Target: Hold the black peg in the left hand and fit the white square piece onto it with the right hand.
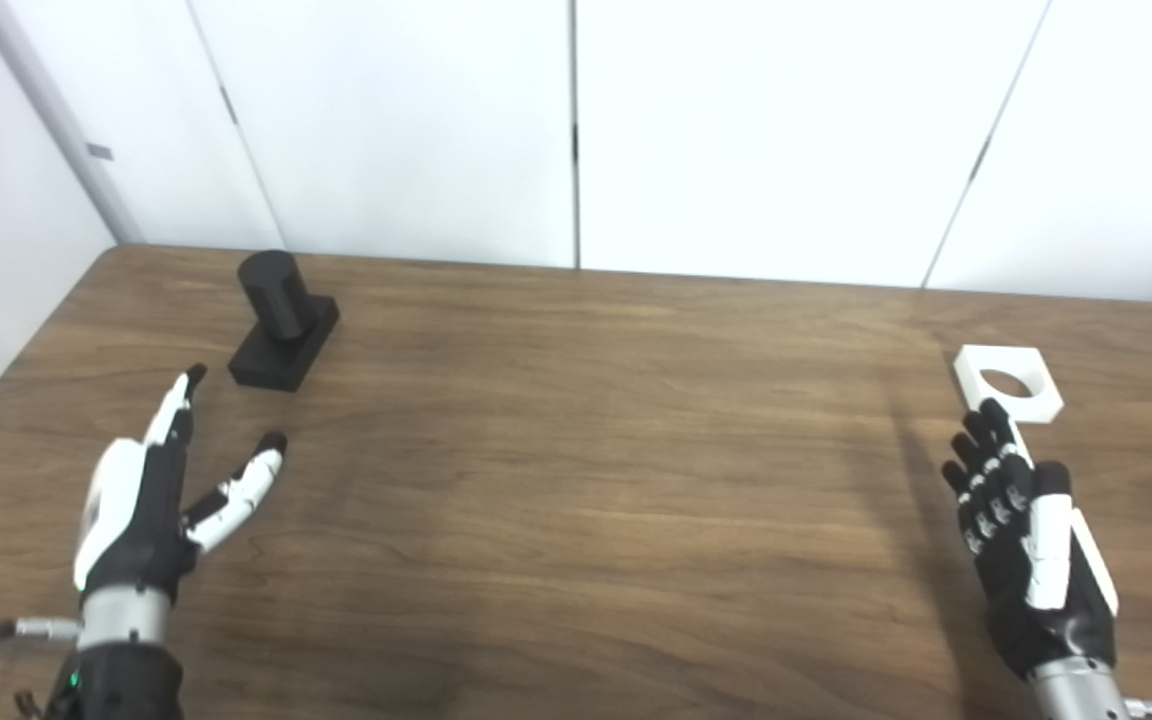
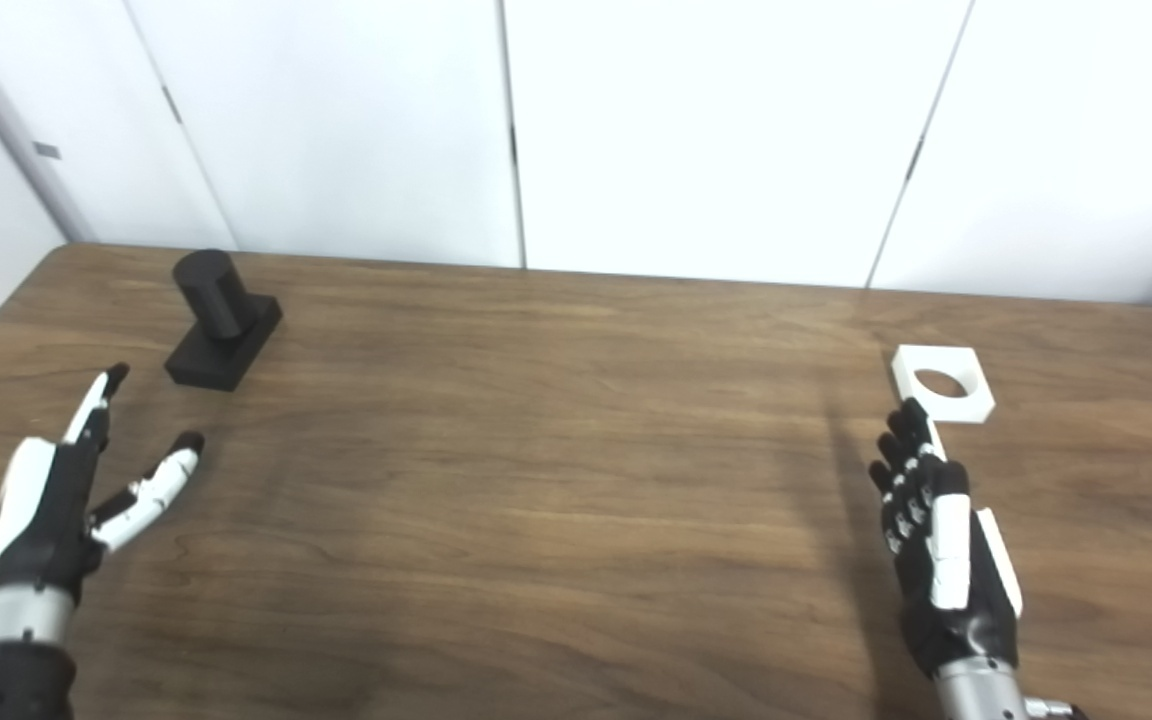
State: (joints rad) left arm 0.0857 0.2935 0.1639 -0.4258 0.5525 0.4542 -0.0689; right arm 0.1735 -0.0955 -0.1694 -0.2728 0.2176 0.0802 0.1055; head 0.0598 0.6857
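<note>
The black peg (image 1: pixel 282 320), a short cylinder on a rectangular base, stands upright on the brown table at the far left. My left hand (image 1: pixel 151 500) is open and empty, fingers spread, a little in front of the peg and apart from it. The white square piece (image 1: pixel 1008 381) with a round hole lies flat on the table at the far right. My right hand (image 1: pixel 1021 540) is open and empty, its fingertips just short of the piece's near edge. The same layout shows in the right eye view, with the peg (image 2: pixel 221 318) and the piece (image 2: pixel 941 384).
The wooden table (image 1: pixel 576 480) fills the view. White wall panels (image 1: pixel 576 120) rise right behind its far edge. The table's left edge runs close to my left hand.
</note>
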